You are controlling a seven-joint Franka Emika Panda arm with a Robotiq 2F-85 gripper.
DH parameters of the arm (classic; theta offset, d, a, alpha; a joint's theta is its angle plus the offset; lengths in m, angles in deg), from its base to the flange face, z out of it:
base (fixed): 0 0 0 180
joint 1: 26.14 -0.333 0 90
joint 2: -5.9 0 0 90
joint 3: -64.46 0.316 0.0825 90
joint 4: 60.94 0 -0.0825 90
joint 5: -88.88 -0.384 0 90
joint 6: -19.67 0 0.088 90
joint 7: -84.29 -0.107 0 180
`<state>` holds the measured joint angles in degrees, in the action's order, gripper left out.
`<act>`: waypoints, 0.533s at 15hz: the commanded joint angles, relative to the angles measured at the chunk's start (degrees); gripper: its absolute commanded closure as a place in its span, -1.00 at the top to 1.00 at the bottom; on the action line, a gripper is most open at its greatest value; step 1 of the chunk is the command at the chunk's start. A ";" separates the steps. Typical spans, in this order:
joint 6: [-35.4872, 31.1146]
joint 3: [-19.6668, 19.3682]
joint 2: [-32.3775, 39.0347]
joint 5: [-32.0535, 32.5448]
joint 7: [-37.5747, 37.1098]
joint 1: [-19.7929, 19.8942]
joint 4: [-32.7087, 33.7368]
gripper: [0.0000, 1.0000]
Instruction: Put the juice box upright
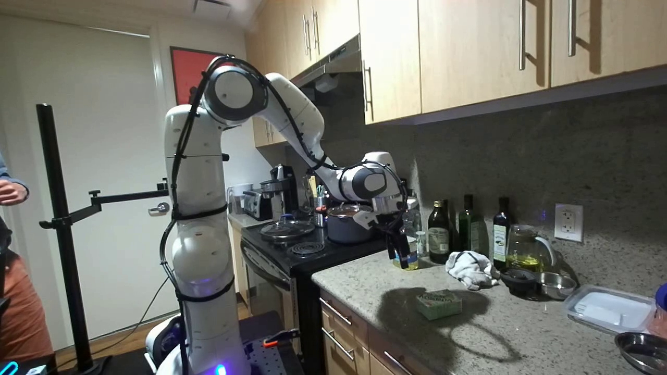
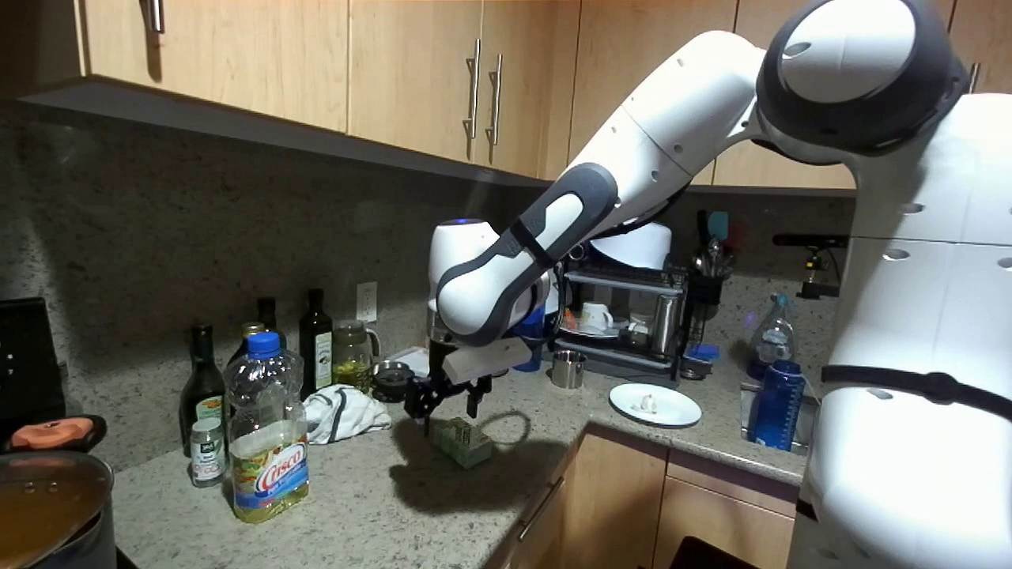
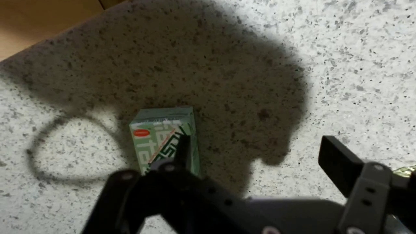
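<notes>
On the speckled grey stone bench (image 1: pixel 354 286): small green rectangular juice box (image 1: pixel 439 305), printed carton, flat on a broad side, not upright yet.

– Black 2-finger pincer (image 3: pixel 256 146)?

– Hangs above the bench, spread wide, holding nothing.

– So what breaks?

– Alignment first. Wrist view has 1 black fingertip (image 3: pixel 184 149) overlapping the juice box, gap off to the side. Straight descent could jab it or shove it along the stone.

– And once gripped?

– 2 worries: hard squeeze could dent the walls, weak pinch could let it slip mid-tip. Let go tilted, it probably topples.

– Neighbours?

– Clear plastic oil bottle (image 2: pixel 267 442), blue cap: wide wrist swing might clip it.
</notes>
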<state>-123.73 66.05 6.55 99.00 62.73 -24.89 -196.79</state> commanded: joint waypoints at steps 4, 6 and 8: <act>-4.60 -4.79 10.19 5.67 -5.37 0.24 6.56 1.00; -5.76 -6.19 13.81 4.81 -3.93 -0.30 9.46 1.00; -7.73 -7.18 17.11 4.44 -2.86 -0.94 12.04 1.00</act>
<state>-128.88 60.25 18.52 103.27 59.27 -24.66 -189.32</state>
